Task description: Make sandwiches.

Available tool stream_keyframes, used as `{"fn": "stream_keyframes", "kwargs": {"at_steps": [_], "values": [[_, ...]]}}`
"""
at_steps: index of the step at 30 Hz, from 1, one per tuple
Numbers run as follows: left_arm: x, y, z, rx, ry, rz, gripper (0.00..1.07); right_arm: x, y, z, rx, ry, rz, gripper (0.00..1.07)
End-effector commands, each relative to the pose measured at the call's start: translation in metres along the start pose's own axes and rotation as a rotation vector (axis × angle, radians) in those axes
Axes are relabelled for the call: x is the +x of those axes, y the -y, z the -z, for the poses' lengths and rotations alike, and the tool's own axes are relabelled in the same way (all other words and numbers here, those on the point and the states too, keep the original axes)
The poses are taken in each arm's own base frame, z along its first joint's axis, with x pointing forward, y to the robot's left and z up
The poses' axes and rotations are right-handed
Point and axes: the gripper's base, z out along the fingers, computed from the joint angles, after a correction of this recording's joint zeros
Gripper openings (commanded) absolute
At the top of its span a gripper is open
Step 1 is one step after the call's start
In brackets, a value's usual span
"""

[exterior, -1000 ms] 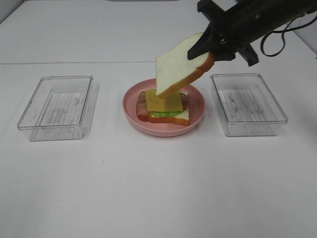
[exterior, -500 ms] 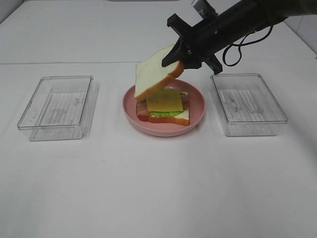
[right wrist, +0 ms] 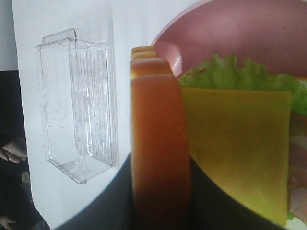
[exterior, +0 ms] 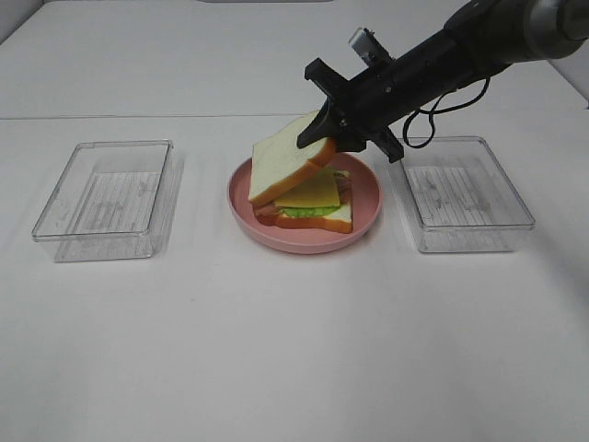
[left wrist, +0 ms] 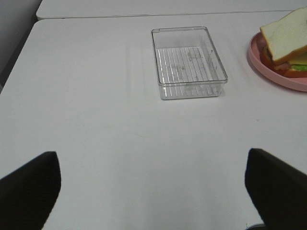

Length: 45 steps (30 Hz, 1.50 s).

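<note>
Over the round pink plate [exterior: 368, 199] at the middle of the white tabletop [exterior: 276, 350], the right gripper [exterior: 324, 140] holds the top bread slice [exterior: 281, 166] by its far, crusted edge. Its fingers are clenched on that edge; the right wrist view shows the orange-brown crust [right wrist: 158, 143] wedged between two dark pads. The slice hangs tilted, its low near-left corner at or just above the stack, though I cannot tell whether it touches.

Below it lies the rest of the sandwich: yellow cheese slice [exterior: 308, 191] uppermost, ruffled green lettuce [exterior: 308, 212] and reddish bacon [exterior: 267, 209] peeking out beneath, and a bottom bread slice [exterior: 333, 219] resting on the plate.

Judging by how the slice keeps its flat shape while held from one edge, it looks light and fairly stiff, perhaps foam or soft plastic, so a modest pinch at the crust should do. The layers below seem loose and thin; they would likely slide if nudged sideways, so lowering the slice flat and letting go gently seems wise.

A clear plastic tray [exterior: 106, 198] sits to the left of the plate and another clear tray [exterior: 460, 193] to its right, both apart from it. The left gripper [left wrist: 153, 187] waits at the near left, fingers spread wide with nothing between them.
</note>
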Motion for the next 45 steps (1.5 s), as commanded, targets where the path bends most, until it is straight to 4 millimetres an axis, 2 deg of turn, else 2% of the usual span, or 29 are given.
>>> {"fn": "stream_keyframes", "kwargs": {"at_steps": [1,9,11,12,14,15,16,17,18,19,20,21,22,23,29,35,37,38,40,43,45], "values": [[0.000,0.001,0.002,0.006,0.033,0.007,0.98,0.000,-0.001,0.000,0.013,0.000,0.014,0.00],[0.000,0.001,0.002,0.007,0.033,0.007,0.98,0.002,0.006,0.000,0.091,-0.025,0.001,0.01],[0.000,0.001,0.002,0.007,0.033,0.007,0.98,0.003,0.007,0.000,0.099,-0.038,0.004,0.10],[0.000,0.001,0.002,0.007,0.033,0.007,0.98,0.003,0.007,0.000,0.099,-0.038,0.004,0.10],[0.000,0.001,0.002,0.007,0.033,0.007,0.98,0.005,0.007,0.000,0.095,-0.057,0.003,0.26],[0.000,0.001,0.002,0.007,0.033,0.007,0.98,0.005,0.007,0.000,0.095,-0.057,0.003,0.26],[0.000,0.001,0.002,0.007,0.033,0.007,0.98,0.006,0.006,0.000,0.093,-0.067,0.002,0.42],[0.000,0.001,0.002,0.007,0.033,0.007,0.98,0.006,0.006,0.001,0.091,-0.070,0.002,0.49],[0.000,0.001,0.002,0.007,0.033,0.007,0.98,0.006,0.006,0.001,0.091,-0.070,0.002,0.49],[0.000,0.001,0.002,0.007,0.033,0.007,0.98,0.006,0.005,0.002,0.093,-0.068,0.008,0.64],[0.000,0.001,0.002,0.007,0.033,0.007,0.98,0.006,0.003,0.004,0.091,-0.064,0.012,0.71],[0.000,0.001,0.002,0.007,0.033,0.007,0.98,0.006,0.003,0.004,0.091,-0.064,0.012,0.71],[0.000,0.001,0.002,0.007,0.033,0.007,0.98,0.006,0.000,0.007,0.094,-0.059,0.023,0.81],[0.000,0.001,0.002,0.007,0.033,0.007,0.98,0.006,-0.002,0.011,0.106,-0.055,0.041,0.85],[0.000,0.001,0.002,0.007,0.033,0.007,0.98,0.006,-0.007,0.019,0.133,-0.050,0.059,0.85],[0.000,0.001,0.002,0.007,0.033,0.007,0.98,0.008,-0.013,0.040,0.261,-0.030,0.096,0.85],[0.000,0.001,0.002,0.007,0.033,0.007,0.98,0.008,-0.016,0.053,0.345,-0.011,0.122,0.85],[0.000,0.001,0.002,0.007,0.033,0.007,0.98,0.008,-0.016,0.053,0.345,-0.011,0.122,0.85],[0.000,0.001,0.002,0.007,0.033,0.007,0.98,0.010,-0.023,0.069,0.398,0.011,0.142,0.85],[0.000,0.001,0.002,0.007,0.033,0.007,0.98,0.011,-0.030,0.079,0.420,0.026,0.166,0.85],[0.000,0.001,0.002,0.007,0.033,0.007,0.98,0.015,-0.039,0.097,0.469,0.042,0.219,0.85]]}}
